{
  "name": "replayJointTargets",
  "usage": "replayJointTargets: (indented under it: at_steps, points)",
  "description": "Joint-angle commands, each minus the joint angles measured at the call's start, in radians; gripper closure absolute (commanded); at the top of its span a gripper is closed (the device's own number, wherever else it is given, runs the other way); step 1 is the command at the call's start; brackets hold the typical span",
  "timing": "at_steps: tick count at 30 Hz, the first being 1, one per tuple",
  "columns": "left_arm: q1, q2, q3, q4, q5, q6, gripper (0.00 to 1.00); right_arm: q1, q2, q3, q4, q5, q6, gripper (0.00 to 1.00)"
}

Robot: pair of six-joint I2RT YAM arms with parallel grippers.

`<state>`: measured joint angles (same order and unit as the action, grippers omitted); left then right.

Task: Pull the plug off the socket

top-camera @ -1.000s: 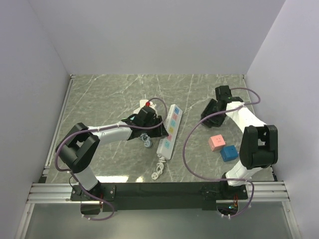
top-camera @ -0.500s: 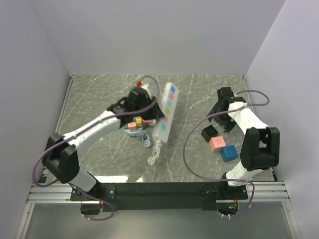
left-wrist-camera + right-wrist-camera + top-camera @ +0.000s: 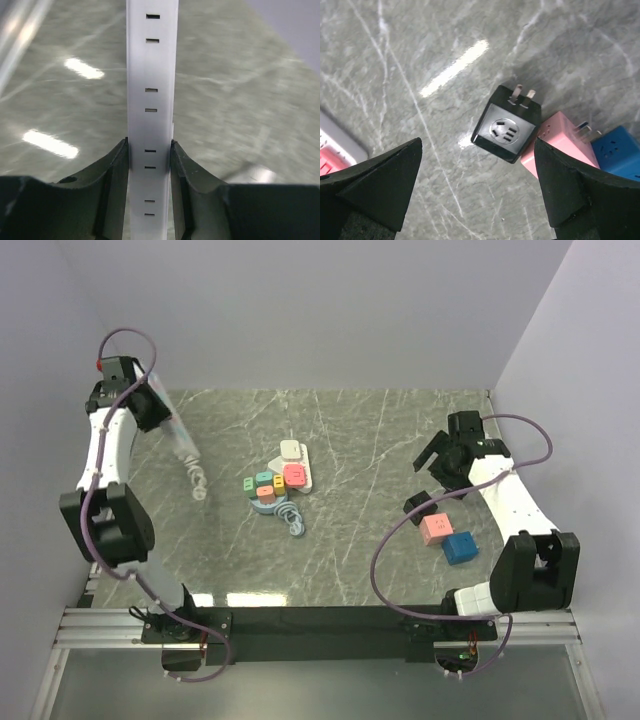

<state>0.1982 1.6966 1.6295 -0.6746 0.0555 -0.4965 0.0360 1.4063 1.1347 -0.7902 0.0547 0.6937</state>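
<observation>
Table (image 3: 380, 430): grey, marbled.

L arm (image 3: 100, 455) reaches to the far-left corner. R arm (image 3: 510, 495) is bent over the right side.

Strip (image 3: 151, 100): white, w/ pairs of slots down its face. It is clamped in the L gripper (image 3: 150, 160), jaws narrow and pressed on both long edges. In the top view it slants down from the gripper over the far-left table, blurred. Can't tell if the low end touches. A pale cord coil (image 3: 200, 490) sits at that end.

Mid-table is a bunch of small blocks (image 3: 270, 485) in white, pink, teal, green, orange and yellow, touching each other. A grey-blue cord (image 3: 291, 520) is curled just beside them on the near side.

R gripper (image 3: 478, 142): jaws spread wide, holding nothing, above the plug.

Plug (image 3: 506, 127): black cube, lying on the table at right, prongs pointing sideways and outlet face up. It is well apart from the strip. Its corner is touching or just beside the pink cube (image 3: 560, 147). The blue cube (image 3: 620, 152) sits next to the pink one, on the side away from the plug.
</observation>
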Motion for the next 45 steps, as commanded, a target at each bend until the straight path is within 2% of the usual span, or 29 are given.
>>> replayJointTargets:
  at_steps: [1, 5, 9, 14, 19, 20, 21, 22, 23, 24, 25, 26, 28, 29, 33, 35, 36, 39, 40, 45]
  points:
    - [0.007, 0.072, 0.145, -0.146, -0.100, 0.104, 1.00, 0.015, -0.023, -0.013, 0.036, -0.042, -0.019, 0.01]
    - [0.006, 0.280, 0.274, -0.215, -0.201, 0.134, 1.00, 0.048, 0.011, -0.007, 0.051, -0.050, -0.028, 0.01]
    - [0.007, 0.347, 0.274, -0.184, -0.281, 0.131, 1.00, 0.058, 0.022, -0.009, 0.094, -0.102, -0.040, 0.00]
    - [0.012, 0.477, 0.366, -0.189, -0.358, 0.124, 1.00, 0.058, 0.040, 0.003, 0.105, -0.125, -0.068, 0.00]
    - [0.021, 0.573, 0.417, -0.187, -0.411, 0.113, 0.99, 0.067, 0.068, 0.011, 0.083, -0.098, -0.083, 0.00]
    - [0.024, 0.581, 0.429, -0.194, -0.416, 0.098, 0.95, 0.068, 0.071, 0.010, 0.082, -0.096, -0.083, 0.00]
    - [0.023, 0.587, 0.434, -0.204, -0.408, 0.090, 0.79, 0.071, 0.074, 0.007, 0.085, -0.102, -0.086, 0.00]
    - [0.023, 0.586, 0.429, -0.195, -0.393, 0.090, 0.69, 0.074, 0.074, 0.005, 0.091, -0.108, -0.088, 0.00]
    - [0.023, 0.559, 0.391, -0.181, -0.367, 0.082, 0.60, 0.079, 0.077, 0.005, 0.098, -0.115, -0.095, 0.00]
    - [0.021, 0.537, 0.363, -0.136, -0.359, 0.079, 0.45, 0.093, 0.079, 0.010, 0.104, -0.128, -0.100, 0.00]
    - [0.020, 0.481, 0.333, -0.113, -0.352, 0.081, 0.38, 0.102, 0.086, 0.016, 0.108, -0.136, -0.108, 0.00]
    - [0.021, 0.451, 0.278, -0.094, -0.344, 0.078, 0.20, 0.111, 0.094, 0.025, 0.111, -0.144, -0.121, 0.00]
    - [0.021, 0.379, 0.241, -0.060, -0.347, 0.073, 0.04, 0.148, 0.117, 0.056, 0.112, -0.174, -0.138, 0.00]
    - [0.021, 0.358, 0.222, -0.059, -0.348, 0.069, 0.01, 0.163, 0.126, 0.068, 0.117, -0.188, -0.157, 0.00]
    - [0.020, 0.243, 0.208, -0.098, -0.335, 0.039, 0.01, 0.254, 0.180, 0.137, 0.131, -0.271, -0.201, 0.00]
    - [0.009, 0.110, 0.155, -0.086, -0.258, 0.035, 0.01, 0.317, 0.218, 0.166, 0.156, -0.318, -0.218, 0.01]
    - [0.001, 0.109, 0.127, -0.074, -0.240, 0.041, 0.01, 0.335, 0.218, 0.177, 0.166, -0.332, -0.220, 0.01]
    - [-0.020, -0.024, -0.002, -0.033, -0.157, 0.042, 0.01, 0.416, 0.273, 0.241, 0.178, -0.368, -0.226, 0.03]
    - [-0.029, -0.081, -0.070, -0.025, -0.072, 0.038, 0.01, 0.441, 0.307, 0.264, 0.175, -0.369, -0.229, 0.03]
    - [-0.059, -0.257, -0.310, 0.045, 0.124, 0.006, 0.01, 0.596, 0.430, 0.454, 0.137, -0.304, -0.223, 0.05]
